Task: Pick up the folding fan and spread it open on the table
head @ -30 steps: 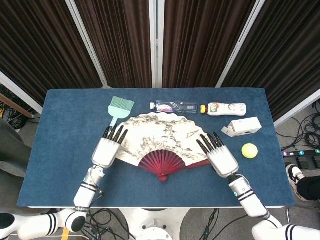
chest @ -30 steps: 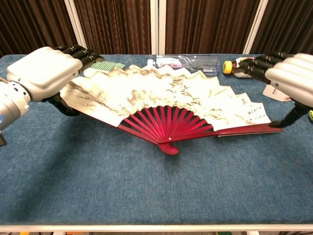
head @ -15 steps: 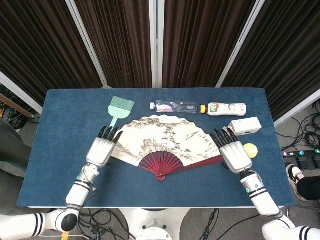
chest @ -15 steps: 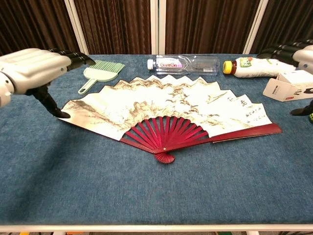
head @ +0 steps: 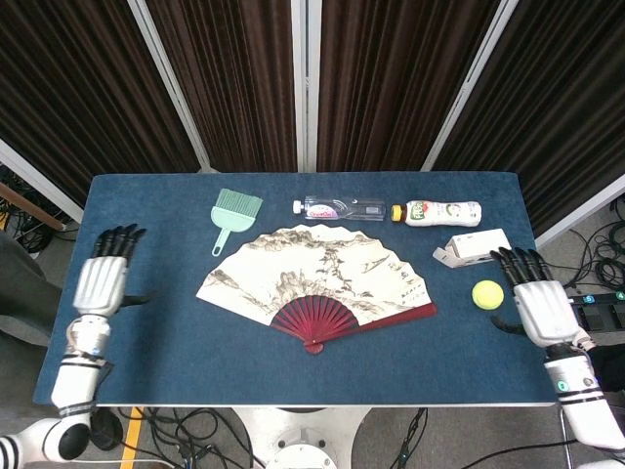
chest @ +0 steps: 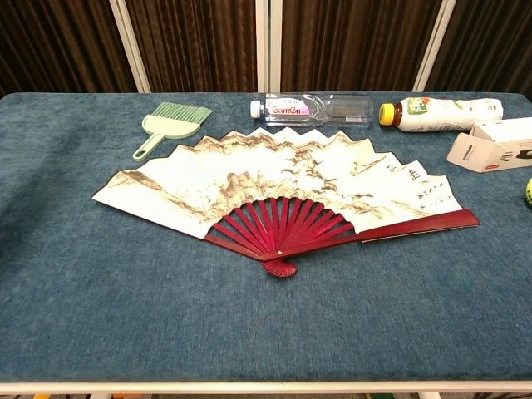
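The folding fan (head: 317,278) (chest: 283,187) lies spread open flat on the blue table, its painted paper leaf arching away from me and its red ribs meeting at a pivot near me. In the head view my left hand (head: 103,283) hovers over the table's left edge, far from the fan, fingers apart and holding nothing. My right hand (head: 537,303) is at the table's right edge beside the yellow ball (head: 486,293), fingers apart and empty. Neither hand shows in the chest view.
Behind the fan lie a green comb-like brush (head: 232,213) (chest: 166,125), a clear water bottle (head: 339,207) (chest: 312,106) and a white bottle with a yellow cap (head: 441,211) (chest: 436,114). A white box (head: 472,247) (chest: 495,143) sits at the right.
Both hands have let go of the fan's ends and drawn outward to the table's left and right edges, leaving the chest view. The fan stays spread flat on the table.
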`<control>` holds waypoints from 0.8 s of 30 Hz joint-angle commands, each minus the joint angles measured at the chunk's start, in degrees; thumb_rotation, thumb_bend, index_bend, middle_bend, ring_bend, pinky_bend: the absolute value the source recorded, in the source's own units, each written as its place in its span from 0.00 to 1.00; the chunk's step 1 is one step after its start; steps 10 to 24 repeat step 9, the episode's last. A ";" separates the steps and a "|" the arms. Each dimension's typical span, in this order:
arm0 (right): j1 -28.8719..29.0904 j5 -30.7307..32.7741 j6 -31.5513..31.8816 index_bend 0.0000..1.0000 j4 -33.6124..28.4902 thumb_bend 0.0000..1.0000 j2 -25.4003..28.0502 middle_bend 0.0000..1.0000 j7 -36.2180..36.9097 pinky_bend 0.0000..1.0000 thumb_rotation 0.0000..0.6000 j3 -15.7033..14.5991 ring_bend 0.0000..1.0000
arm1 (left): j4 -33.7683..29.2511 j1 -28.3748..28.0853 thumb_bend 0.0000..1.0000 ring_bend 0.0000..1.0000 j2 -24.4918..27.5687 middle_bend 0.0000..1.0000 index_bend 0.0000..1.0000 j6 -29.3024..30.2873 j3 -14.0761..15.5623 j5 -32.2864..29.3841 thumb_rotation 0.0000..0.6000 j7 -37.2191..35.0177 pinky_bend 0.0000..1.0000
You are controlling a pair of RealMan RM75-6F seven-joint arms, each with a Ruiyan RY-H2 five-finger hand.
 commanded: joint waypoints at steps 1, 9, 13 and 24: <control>-4.78 -1.01 5.06 0.00 1.34 0.03 2.07 0.09 4.40 0.00 1.00 -1.07 0.00 | 2.74 7.25 0.00 0.00 3.51 0.07 0.12 7.98 3.75 5.45 1.00 -4.44 0.04; -10.11 -2.91 9.68 0.00 1.23 0.03 1.63 0.12 6.78 0.00 1.00 -2.82 0.00 | -1.60 15.11 0.00 0.00 6.02 0.07 0.13 15.73 9.36 10.12 1.00 -2.78 0.04; -10.11 -2.91 9.68 0.00 1.23 0.03 1.63 0.12 6.78 0.00 1.00 -2.82 0.00 | -1.60 15.11 0.00 0.00 6.02 0.07 0.13 15.73 9.36 10.12 1.00 -2.78 0.04; -10.11 -2.91 9.68 0.00 1.23 0.03 1.63 0.12 6.78 0.00 1.00 -2.82 0.00 | -1.60 15.11 0.00 0.00 6.02 0.07 0.13 15.73 9.36 10.12 1.00 -2.78 0.04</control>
